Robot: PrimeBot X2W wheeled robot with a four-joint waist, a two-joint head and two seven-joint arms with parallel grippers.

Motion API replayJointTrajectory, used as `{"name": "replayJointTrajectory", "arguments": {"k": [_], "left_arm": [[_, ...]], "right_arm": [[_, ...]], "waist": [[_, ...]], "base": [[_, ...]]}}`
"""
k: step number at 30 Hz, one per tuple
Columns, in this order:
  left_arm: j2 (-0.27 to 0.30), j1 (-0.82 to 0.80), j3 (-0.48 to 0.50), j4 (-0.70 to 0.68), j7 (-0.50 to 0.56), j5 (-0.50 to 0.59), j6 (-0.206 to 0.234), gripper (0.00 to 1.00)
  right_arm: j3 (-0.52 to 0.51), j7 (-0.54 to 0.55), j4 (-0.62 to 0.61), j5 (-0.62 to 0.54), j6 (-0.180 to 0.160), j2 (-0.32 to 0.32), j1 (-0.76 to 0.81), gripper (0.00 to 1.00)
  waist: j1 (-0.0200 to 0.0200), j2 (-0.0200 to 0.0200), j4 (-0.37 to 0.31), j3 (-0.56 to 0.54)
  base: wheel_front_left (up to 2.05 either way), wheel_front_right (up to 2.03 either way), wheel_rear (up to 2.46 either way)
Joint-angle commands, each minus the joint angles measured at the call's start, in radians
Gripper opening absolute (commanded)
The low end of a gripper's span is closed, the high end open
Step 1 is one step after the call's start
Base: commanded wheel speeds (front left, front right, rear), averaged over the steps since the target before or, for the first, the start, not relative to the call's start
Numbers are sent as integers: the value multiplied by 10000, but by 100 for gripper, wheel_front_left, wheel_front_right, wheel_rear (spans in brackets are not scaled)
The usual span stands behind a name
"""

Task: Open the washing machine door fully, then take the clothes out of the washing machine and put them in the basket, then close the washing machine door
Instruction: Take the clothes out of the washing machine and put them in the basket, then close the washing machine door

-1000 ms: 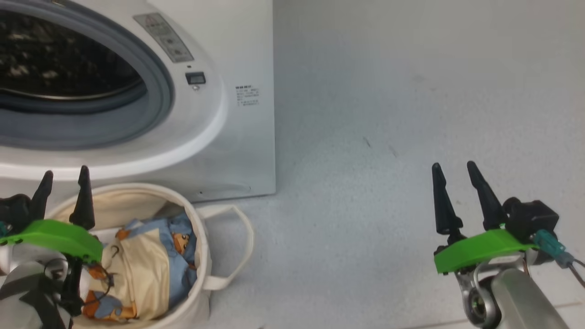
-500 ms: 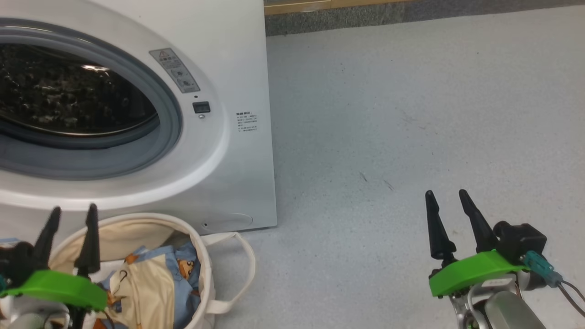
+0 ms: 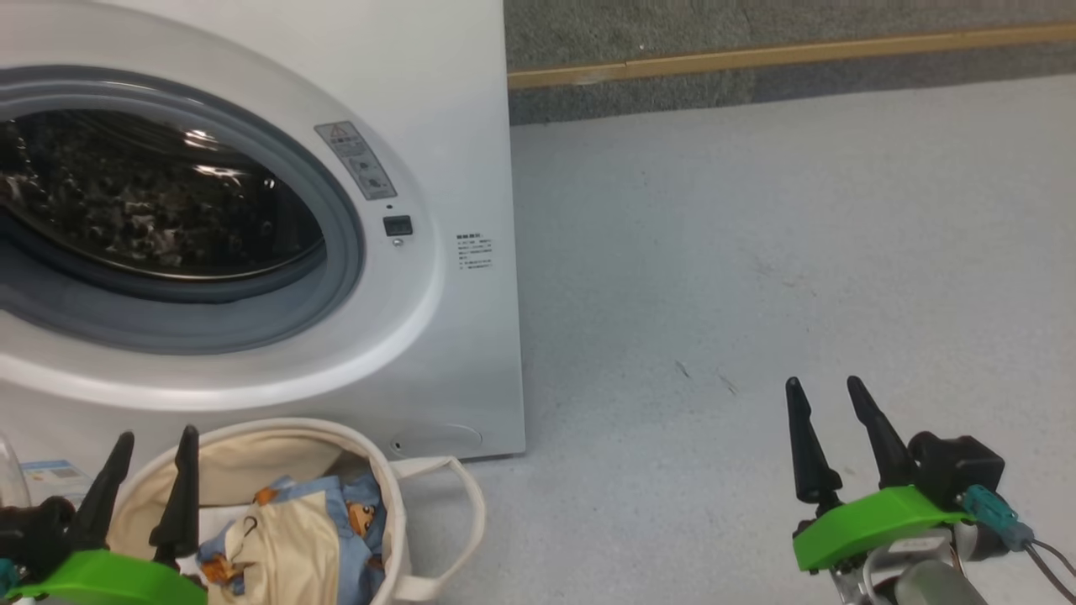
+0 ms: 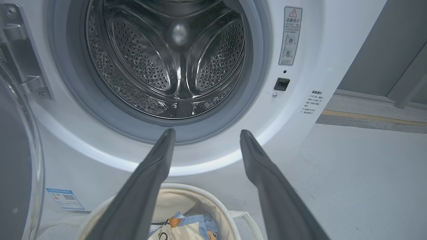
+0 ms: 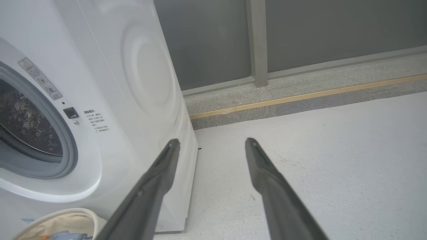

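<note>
- The washing machine takes up the upper left of the head view. Its grey-rimmed round opening is uncovered, with the drum dark inside. The basket stands at the lower left, just in front of the machine, with the clothes heaped in it, light blue and cream.
- In the same view the left gripper rises at the lower left over the basket, fingers parted and holding nothing. The right gripper rises at the lower right over bare grey floor, also parted and empty, well apart from the machine.
- In the left wrist view the two fingers point at the lower rim of the opening. The drum at top centre shows bare perforated steel. The washing machine door stands swung out at the left edge, and the basket rim sits at the bottom between the fingers.
- In the right wrist view the fingers point past the machine's right front corner, toward open floor and a grey wall at the top.
</note>
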Motion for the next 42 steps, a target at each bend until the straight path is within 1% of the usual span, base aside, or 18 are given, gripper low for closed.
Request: {"name": "replayJointTrajectory", "arguments": {"k": [1,15,34,42], "left_arm": [[401,-266,399,-395,8,-31,14,100],[552,139,332,-783,16,-19,124,100],[691,216,309,-780,38,-295,119,100],[780,148,318,-874,39,-321,198,100]], "right_arm": [[236,-124,-275,-63,40,-121,-62,100],[291,-124,-241,-41,40,-153,-17,100],[277,-124,-173,-19,40,-113,-29,100],[249,-124,-179,-20,40,-90,1,100]], "waist": [[0,-1,53,-75],[0,-1,106,-245],[0,-1,132,-301],[0,-1,197,-252]], "base": [[0,0,0],[0,0,0],[-1,0,0],[-97,49,48]]}}
